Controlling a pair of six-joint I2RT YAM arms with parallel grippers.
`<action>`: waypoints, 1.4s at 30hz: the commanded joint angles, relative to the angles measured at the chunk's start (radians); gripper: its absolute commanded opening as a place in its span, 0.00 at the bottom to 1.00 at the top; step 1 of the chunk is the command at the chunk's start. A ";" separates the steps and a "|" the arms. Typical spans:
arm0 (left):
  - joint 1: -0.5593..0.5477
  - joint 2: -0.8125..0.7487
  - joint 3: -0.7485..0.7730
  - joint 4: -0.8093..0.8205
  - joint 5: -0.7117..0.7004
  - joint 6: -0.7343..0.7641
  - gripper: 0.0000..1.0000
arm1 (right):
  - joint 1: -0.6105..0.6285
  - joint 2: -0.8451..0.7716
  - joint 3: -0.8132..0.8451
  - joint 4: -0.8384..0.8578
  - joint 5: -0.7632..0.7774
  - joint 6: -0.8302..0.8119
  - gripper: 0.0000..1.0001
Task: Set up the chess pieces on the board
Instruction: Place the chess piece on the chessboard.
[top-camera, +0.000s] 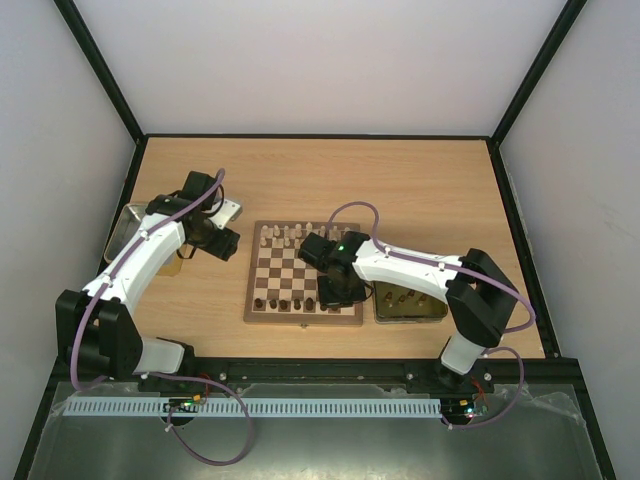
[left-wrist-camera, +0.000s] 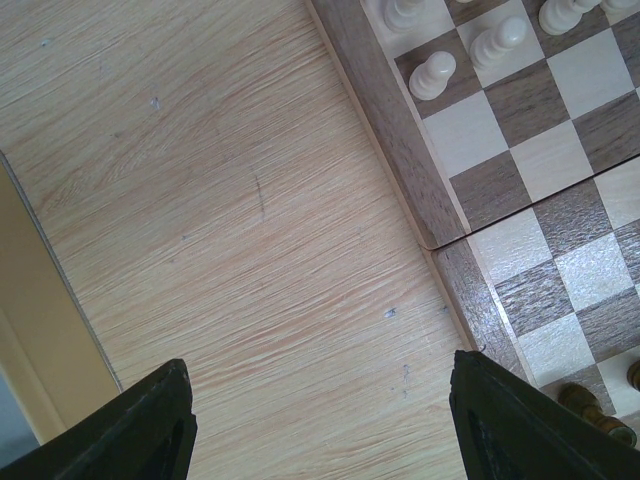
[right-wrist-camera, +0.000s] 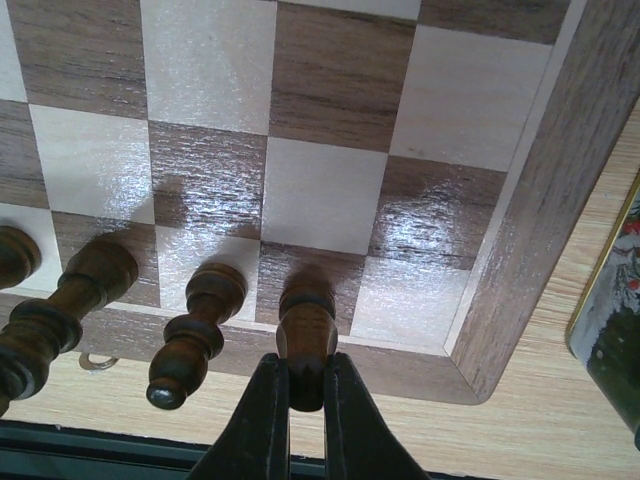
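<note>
The board (top-camera: 303, 272) lies mid-table, with pale chess pieces (top-camera: 281, 236) along its far row and dark chess pieces (top-camera: 285, 303) along its near row. My right gripper (right-wrist-camera: 306, 385) is shut on a dark chess piece (right-wrist-camera: 306, 325), which stands on a dark square of the near row, next to the board's (right-wrist-camera: 520, 220) right corner. Other dark pieces (right-wrist-camera: 195, 330) stand to its left. My left gripper (left-wrist-camera: 320, 420) hangs open over bare table left of the board (left-wrist-camera: 400, 140), nothing between its fingers (left-wrist-camera: 505, 420). Pale pieces (left-wrist-camera: 433, 75) show on the board.
A gold metal tray (top-camera: 408, 305) holding more dark pieces sits right of the board, its edge (right-wrist-camera: 610, 300) in the right wrist view. A second metal tray (top-camera: 125, 228) lies at the far left, behind my left arm.
</note>
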 joint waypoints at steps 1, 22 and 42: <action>-0.007 -0.020 -0.013 -0.008 -0.010 -0.009 0.70 | 0.007 0.024 0.001 -0.007 0.026 0.005 0.03; -0.008 -0.020 -0.021 -0.008 -0.001 -0.003 0.70 | 0.006 0.025 0.015 -0.014 0.022 -0.009 0.30; -0.010 -0.019 -0.024 -0.002 -0.001 -0.002 0.70 | -0.109 -0.044 0.054 -0.102 0.214 0.005 0.26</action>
